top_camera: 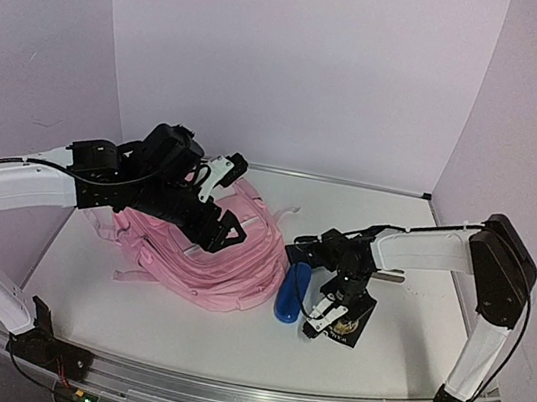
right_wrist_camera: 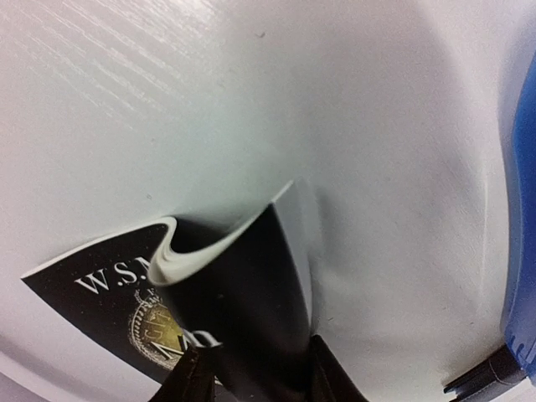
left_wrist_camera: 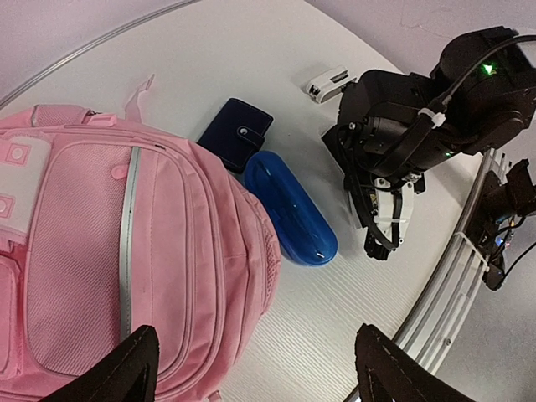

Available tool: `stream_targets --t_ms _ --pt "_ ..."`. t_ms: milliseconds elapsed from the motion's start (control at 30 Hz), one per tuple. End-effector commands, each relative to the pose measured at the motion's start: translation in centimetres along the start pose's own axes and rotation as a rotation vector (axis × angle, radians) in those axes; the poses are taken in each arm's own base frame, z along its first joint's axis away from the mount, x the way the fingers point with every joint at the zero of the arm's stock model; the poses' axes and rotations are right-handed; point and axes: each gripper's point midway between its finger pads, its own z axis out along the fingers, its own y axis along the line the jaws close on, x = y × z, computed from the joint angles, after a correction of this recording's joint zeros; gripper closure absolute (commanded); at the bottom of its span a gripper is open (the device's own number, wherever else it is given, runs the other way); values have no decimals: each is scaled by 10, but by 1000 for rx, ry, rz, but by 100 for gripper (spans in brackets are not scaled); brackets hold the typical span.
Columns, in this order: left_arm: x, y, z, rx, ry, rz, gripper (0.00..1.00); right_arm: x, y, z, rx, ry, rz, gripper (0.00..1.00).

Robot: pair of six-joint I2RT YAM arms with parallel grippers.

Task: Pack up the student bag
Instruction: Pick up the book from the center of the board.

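A: Backpack point(top_camera: 200, 264) position?
B: Lies on the table point(top_camera: 131, 307), left of centre, beneath the left gripper point(left_wrist_camera: 254, 335), which is spread wide and empty.
A: Right gripper point(right_wrist_camera: 255, 373)?
B: Pinches the black booklet point(right_wrist_camera: 100, 289), whose edge buckles.

1. Student bag point(top_camera: 201, 260): pink, lies flat mid-table point(top_camera: 129, 322), straps trailing out to the left.
2. L gripper point(top_camera: 230, 198) hangs over bag's far-right part, jaws wide apart.
3. Blue case point(top_camera: 291, 295): oblong, on table just beside bag's right edge.
4. Black booklet point(top_camera: 353, 325) w/ gold emblem: on table, right of case, near it.
5. R gripper point(top_camera: 317, 325) points down at booklet's left edge, btwn case & booklet; jaws pinch the booklet.
6. Dark item point(top_camera: 303, 254) behind case, partly hidden by R arm.
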Motion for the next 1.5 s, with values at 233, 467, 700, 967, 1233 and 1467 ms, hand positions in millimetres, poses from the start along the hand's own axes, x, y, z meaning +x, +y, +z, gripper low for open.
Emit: stream_targets --t_ms 233,467,700,967,1233,1467 --pt "-13 -4 -3 22 -51 -13 20 -14 -14 -56 81 -142 212 88" --pt "-15 2 -3 104 -110 -105 20 -17 -55 -144 216 -379 521 88" --pt "-9 -16 28 221 -61 -127 21 -35 -95 -223 218 -742 794 86" --pt "-23 -42 33 363 -90 -89 21 -52 -102 -259 151 -925 868 85" --pt "-28 -56 31 456 -147 -80 28 -62 -106 -264 84 -1012 910 85" --pt "-37 -54 22 455 -224 -83 73 -65 -107 -275 53 -1094 953 77"
